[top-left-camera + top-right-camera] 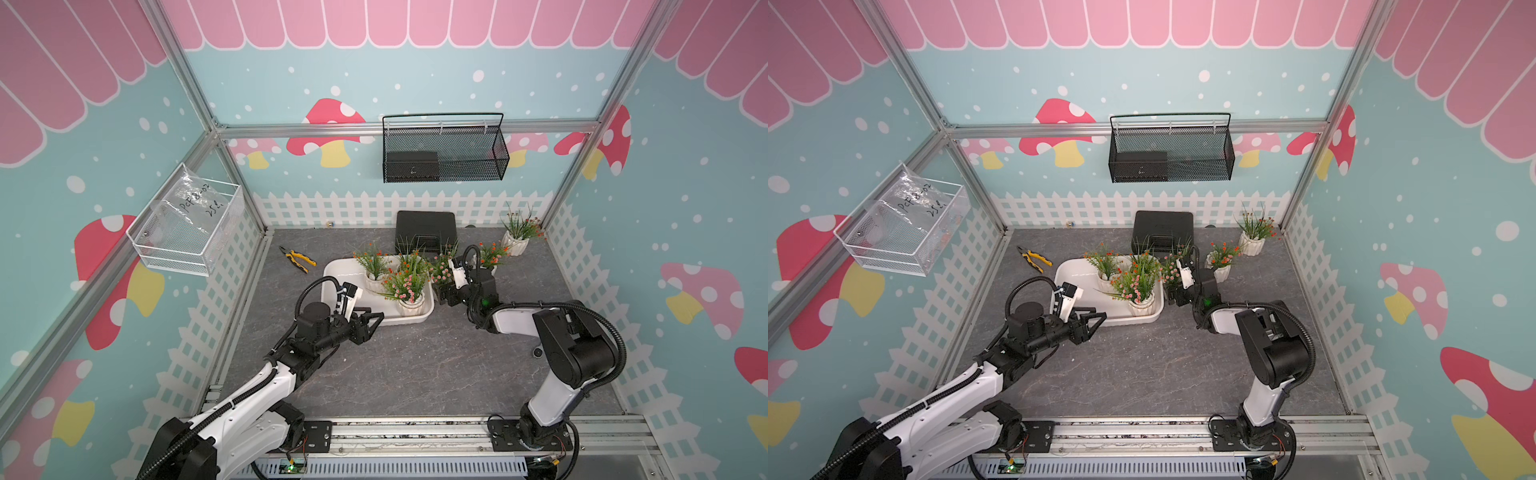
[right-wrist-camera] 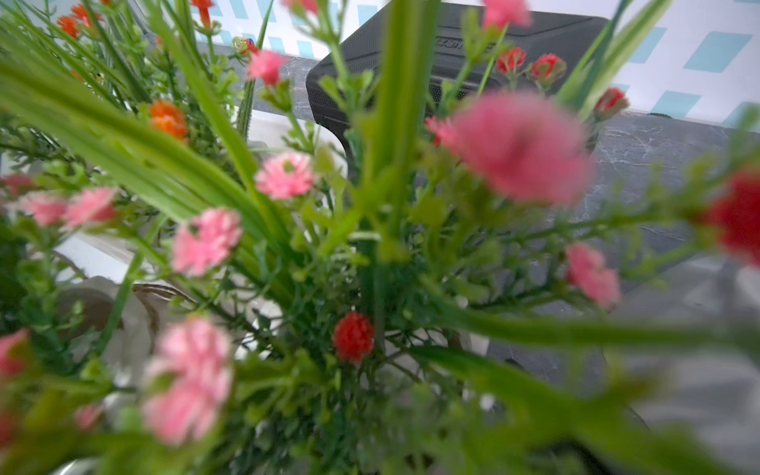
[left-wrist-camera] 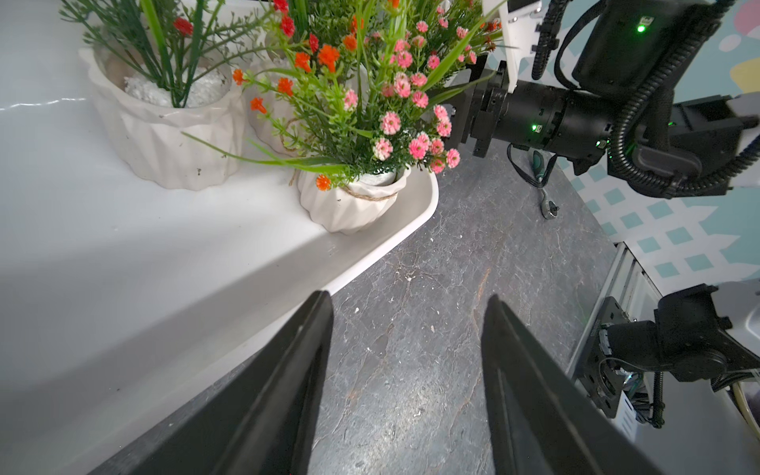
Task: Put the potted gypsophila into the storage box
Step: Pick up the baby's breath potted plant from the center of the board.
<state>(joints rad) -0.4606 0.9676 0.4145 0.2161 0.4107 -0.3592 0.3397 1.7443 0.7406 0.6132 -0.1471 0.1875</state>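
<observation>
Potted gypsophila (image 1: 405, 286): six units, all upright, each with its long axis vertical and its sprigs pointing up and fanning outward. Three stand inside the storage box (image 1: 336, 278), grouped at its right end:
- the pink-flowered pot (image 1: 411, 307) in the near right corner;
- the orange-flowered pot (image 1: 374, 282) toward the middle;
- the rear pot (image 1: 409, 259) behind them at the far wall.

The storage box lies flat on the table (image 1: 395, 374), its long axis running roughly left to right.

Three units stand outside it. The fourth pot (image 1: 440, 266) is just beside the box's right end. The fifth pot (image 1: 492, 253) is near it, partly behind the right arm. The sixth pot (image 1: 515, 243) is well apart in the far right corner.

Right gripper (image 1: 440, 291): positioned at the fourth pot, jaws at full width. Foliage hides the fingers, so contact with the pot cannot be told.

Left gripper (image 3: 407, 298): fingers moderately apart with nothing between them, over the table just beside the box's near rim.
</observation>
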